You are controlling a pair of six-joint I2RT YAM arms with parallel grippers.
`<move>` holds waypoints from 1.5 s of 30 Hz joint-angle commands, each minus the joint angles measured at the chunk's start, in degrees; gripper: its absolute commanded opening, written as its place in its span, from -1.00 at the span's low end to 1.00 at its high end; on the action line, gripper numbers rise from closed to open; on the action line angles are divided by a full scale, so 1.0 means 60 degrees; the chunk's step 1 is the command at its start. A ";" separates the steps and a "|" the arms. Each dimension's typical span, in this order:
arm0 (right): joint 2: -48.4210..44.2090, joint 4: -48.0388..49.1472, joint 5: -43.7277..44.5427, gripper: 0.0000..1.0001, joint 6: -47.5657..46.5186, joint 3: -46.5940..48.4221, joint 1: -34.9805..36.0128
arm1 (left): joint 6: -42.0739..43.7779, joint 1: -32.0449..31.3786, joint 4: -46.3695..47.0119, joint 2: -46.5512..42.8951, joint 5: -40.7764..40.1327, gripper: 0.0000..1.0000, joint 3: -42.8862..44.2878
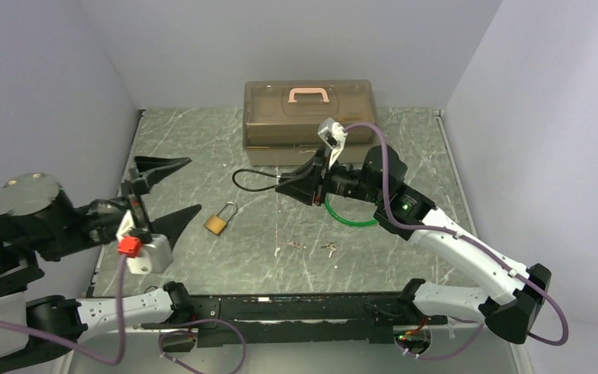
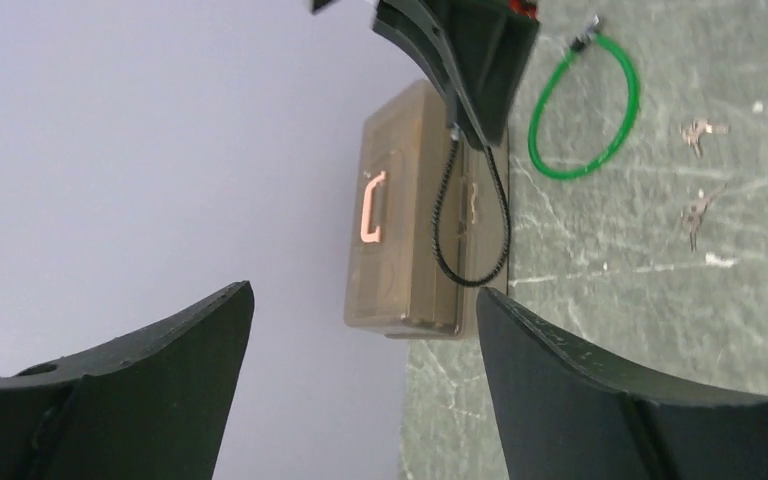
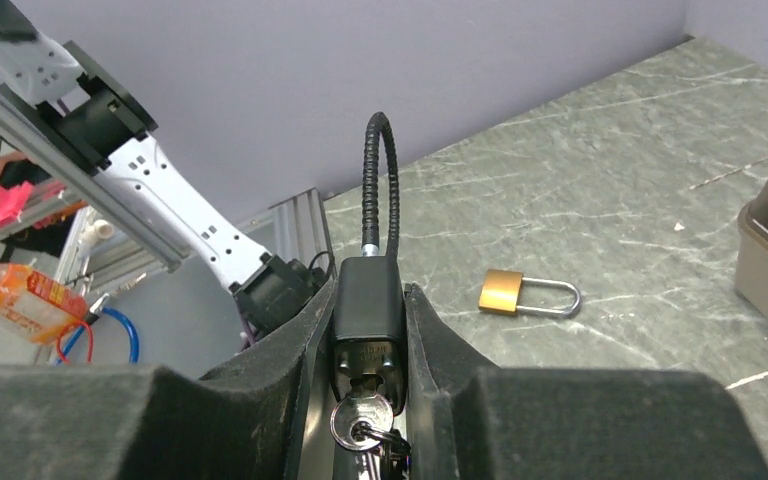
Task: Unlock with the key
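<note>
My right claw (image 3: 368, 292) is clamped on the body of the black cable lock (image 3: 368, 318), one finger on each side of it, and it holds the lock in the air above the middle of the table (image 1: 436, 156). The key (image 3: 362, 418) sits in the keyhole at the end of the lock nearest my wrist, with a ring and other keys hanging from it. The black cable (image 1: 247, 181) goes out from the other end of the lock and makes a loop toward my left side. My left claw (image 1: 193, 185) is spread wide with nothing between the fingers, and it stays apart from the lock, near the left edge of the table. Between my two claws a brass padlock (image 1: 218, 222) lies flat on the table, its shackle closed. Behind the lock stands a brown see-through box (image 1: 309, 121) with a pink handle (image 1: 308, 95), closed. Under my right arm lies a green cable loop (image 1: 350, 218), and nearer to my bases are two little groups of loose keys (image 1: 328, 249). Off the table, in the right wrist view, is an orange bottle (image 3: 15, 298); its label is too small to read, and also any mark on the locks.
</note>
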 commanded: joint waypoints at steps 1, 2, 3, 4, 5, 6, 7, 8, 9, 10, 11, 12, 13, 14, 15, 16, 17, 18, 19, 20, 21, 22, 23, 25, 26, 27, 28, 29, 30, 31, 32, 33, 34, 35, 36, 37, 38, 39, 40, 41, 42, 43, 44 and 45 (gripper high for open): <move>0.0173 -0.0676 -0.0507 -1.00 -0.1121 0.1197 0.0249 | -0.1606 0.0009 -0.0336 0.0958 0.0095 0.78 0.0638; 0.0256 -0.0962 -0.0553 -1.00 -0.1316 0.1364 0.0361 | -0.1913 0.0016 -0.0340 0.1073 0.0155 0.83 0.0666; 0.0340 -0.1146 -0.0553 -1.00 -0.1551 0.1506 0.0487 | -0.2150 0.0016 -0.0353 0.1181 0.0245 0.85 0.0632; 0.0411 -0.1305 -0.0550 -1.00 -0.1770 0.1638 0.0636 | -0.2360 0.0016 -0.0368 0.1270 0.0341 0.86 0.0567; 0.0478 -0.1482 -0.0505 -1.00 -0.2016 0.1779 0.0770 | -0.2542 0.0027 -0.0388 0.1367 0.0446 0.86 0.0489; 0.0564 -0.1702 -0.0461 -1.00 -0.2317 0.1974 0.0925 | -0.2706 0.0049 -0.0429 0.1472 0.0602 0.86 0.0463; 0.0633 -0.2004 -0.0348 -1.00 -0.2639 0.2134 0.1114 | -0.2897 0.0118 -0.0480 0.1583 0.0775 0.85 0.0456; 0.0698 -0.2243 -0.0195 -1.00 -0.2985 0.2285 0.1326 | -0.3034 0.0209 -0.0548 0.1735 0.1026 0.83 0.0490; 0.0705 -0.2383 -0.0109 -1.00 -0.3224 0.2376 0.1499 | -0.3143 0.0357 -0.0656 0.1903 0.1297 0.79 0.0584; 0.0727 -0.2507 -0.0053 -1.00 -0.3395 0.2455 0.1602 | -0.3235 0.0581 -0.0774 0.2068 0.1718 0.72 0.0761; 0.0717 -0.2584 0.0000 -1.00 -0.3651 0.2496 0.1706 | -0.3280 0.0845 -0.0904 0.2261 0.2087 0.61 0.0975; 0.0689 -0.2664 0.0061 -1.00 -0.3796 0.2529 0.1768 | -0.3331 0.1235 -0.1052 0.2458 0.2525 0.46 0.1223; 0.0650 -0.2738 0.0128 -1.00 -0.3888 0.2556 0.1778 | -0.3385 0.1641 -0.1206 0.2652 0.2969 0.27 0.1542; 0.0618 -0.2778 0.0149 -1.00 -0.3956 0.2571 0.1792 | -0.3443 0.1988 -0.1434 0.2884 0.3415 0.11 0.1880; 0.0572 -0.2801 0.0148 -1.00 -0.4019 0.2571 0.1803 | -0.3461 0.2312 -0.1811 0.3153 0.3786 -0.11 0.2252; 0.0533 -0.2814 0.0138 -1.00 -0.4093 0.2573 0.1810 | -0.3444 0.2548 -0.2095 0.3353 0.4141 -0.20 0.2514; 0.0525 -0.2859 0.0137 -1.00 -0.4161 0.2591 0.1840 | -0.3432 0.2690 -0.2411 0.3517 0.4429 -0.24 0.2788; 0.0518 -0.2934 0.0150 -1.00 -0.4232 0.2665 0.1851 | -0.3392 0.2838 -0.2696 0.3656 0.4711 -0.24 0.3010; 0.0541 -0.3026 0.0155 -1.00 -0.4306 0.2746 0.1874 | -0.3369 0.2905 -0.2982 0.3784 0.4984 -0.23 0.3204; 0.0553 -0.3100 0.0154 -1.00 -0.4385 0.2798 0.1894 | -0.3351 0.2943 -0.3218 0.3884 0.5198 -0.22 0.3346; 0.0547 -0.3146 0.0158 -1.00 -0.4472 0.2832 0.1916 | -0.3349 0.2995 -0.3427 0.3960 0.5418 -0.19 0.3427; 0.0545 -0.3177 0.0173 -1.00 -0.4536 0.2873 0.1952 | -0.3343 0.3018 -0.3599 0.4014 0.5640 -0.16 0.3450; 0.0565 -0.3208 0.0198 -1.00 -0.4595 0.2924 0.1993 | -0.3467 0.3039 -0.3624 0.3997 0.5852 -0.12 0.3336; 0.0589 -0.3285 0.0191 -1.00 -0.4715 0.3033 0.2044 | -0.3381 0.3038 -0.3633 0.3826 0.6170 0.00 0.2870; 0.0585 -0.3277 0.0166 -1.00 -0.4801 0.3057 0.2076 | -0.3304 0.3044 -0.3634 0.3739 0.6223 0.06 0.2626; 0.0564 -0.3263 0.0174 -1.00 -0.4872 0.3073 0.2117 | -0.3266 0.3054 -0.3612 0.3695 0.6222 0.09 0.2457; 0.0556 -0.3272 0.0176 -1.00 -0.4932 0.3121 0.2162 | -0.3262 0.3069 -0.3588 0.3699 0.6206 0.11 0.2346; 0.0587 -0.3336 0.0155 -1.00 -0.4985 0.3207 0.2192 | -0.3261 0.3123 -0.3541 0.3721 0.6220 0.10 0.2312; 0.0623 -0.3417 0.0156 -1.00 -0.5064 0.3297 0.2221 | -0.3281 0.3192 -0.3445 0.3737 0.6266 0.08 0.2284; 0.0646 -0.3471 0.0158 -1.00 -0.5123 0.3379 0.2274 | -0.3307 0.3244 -0.3252 0.3735 0.6288 0.04 0.2262; 0.0663 -0.3479 0.0142 -1.00 -0.5169 0.3432 0.2299 | -0.3346 0.3278 -0.3035 0.3713 0.6276 -0.01 0.2232; 0.0678 -0.3495 0.0130 -1.00 -0.5207 0.3473 0.2330 | -0.3411 0.3304 -0.2796 0.3677 0.6218 -0.08 0.2180; 0.0693 -0.3517 0.0129 -1.00 -0.5236 0.3519 0.2355 | -0.3485 0.3319 -0.2563 0.3617 0.6183 -0.13 0.2134; 0.0687 -0.3524 0.0123 -1.00 -0.5254 0.3555 0.2382 | -0.3532 0.3339 -0.2343 0.3559 0.6164 -0.19 0.2086; 0.0698 -0.3506 0.0130 -1.00 -0.5256 0.3558 0.2402 | -0.3581 0.3365 -0.2166 0.3499 0.6189 -0.26 0.2028; 0.0697 -0.3478 0.0103 -1.00 -0.5269 0.3540 0.2421 | -0.3612 0.3381 -0.2052 0.3460 0.6229 -0.32 0.1974; 0.0690 -0.3444 0.0085 -1.00 -0.5271 0.3532 0.2436 | -0.3651 0.3378 -0.2003 0.3442 0.6263 -0.39 0.1936; 0.0698 -0.3419 0.0085 -1.00 -0.5271 0.3511 0.2438 | -0.3652 0.3381 -0.1997 0.3431 0.6312 -0.42 0.1915; 0.0688 -0.3378 0.0077 -1.00 -0.5264 0.3496 0.2451 | -0.3649 0.3372 -0.2027 0.3441 0.6347 -0.45 0.1910; 0.0676 -0.3327 0.0071 -1.00 -0.5258 0.3457 0.2464 | -0.3612 0.3382 -0.2100 0.3438 0.6415 -0.48 0.1902; 0.0654 -0.3228 0.0081 -1.00 -0.5249 0.3416 0.2475 | -0.3561 0.3389 -0.2192 0.3451 0.6493 -0.54 0.1870; 0.0626 -0.3099 0.0103 -1.00 -0.5236 0.3345 0.2467 | -0.3513 0.3393 -0.2293 0.3445 0.6586 -0.60 0.1804; 0.0553 -0.2880 0.0142 -1.00 -0.5201 0.3235 0.2468 | -0.3466 0.3379 -0.2383 0.3433 0.6645 -0.65 0.1706; 0.0465 -0.2642 0.0147 -1.00 -0.5143 0.3071 0.2468 | -0.3424 0.3385 -0.2458 0.3417 0.6707 -0.70 0.1584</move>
